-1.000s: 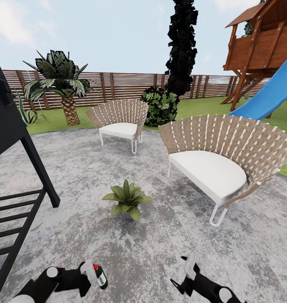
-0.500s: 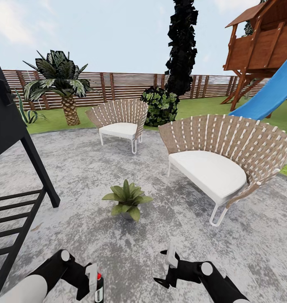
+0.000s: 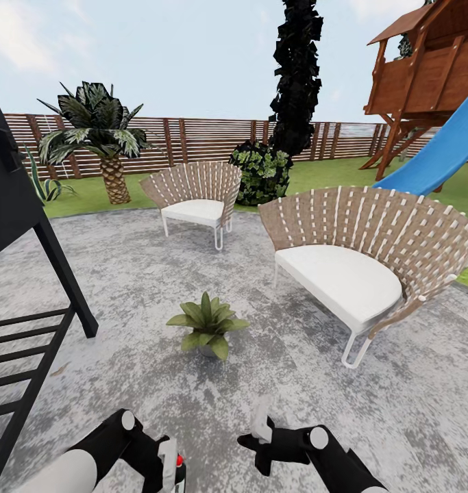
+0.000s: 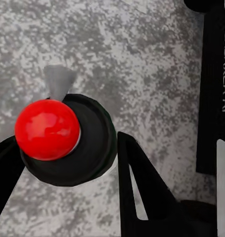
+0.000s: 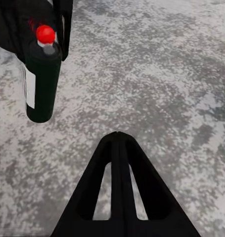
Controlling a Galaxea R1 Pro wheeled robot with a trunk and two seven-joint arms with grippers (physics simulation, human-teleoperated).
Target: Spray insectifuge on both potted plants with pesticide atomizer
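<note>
While the head view looks out over the grey stone patio [image 3: 124, 274], one potted plant [image 3: 207, 333] sits straight ahead of both arms, well apart from them and roughly midway between them. The left pincer [image 3: 170, 472] at the lower edge pinches the pesticide atomizer [image 3: 179, 474], so that arm carries the spray; the bottle's red top shows, its body cut off by the frame. The right pincer [image 3: 261, 431] hovers near it, and its fingers are closed.

From the left wrist, the pesticide atomizer [image 4: 67, 138] is seen end-on, red ball uppermost, dark fingers [image 4: 142, 187] flanking it: its long axis runs along the pincer.

From the right wrist, the pesticide atomizer [image 5: 42, 84] appears full length, upright with its white label, hanging clear above the paving. The right pincer's fingers [image 5: 118, 192] meet at one tip, pressed together on nothing.
</note>
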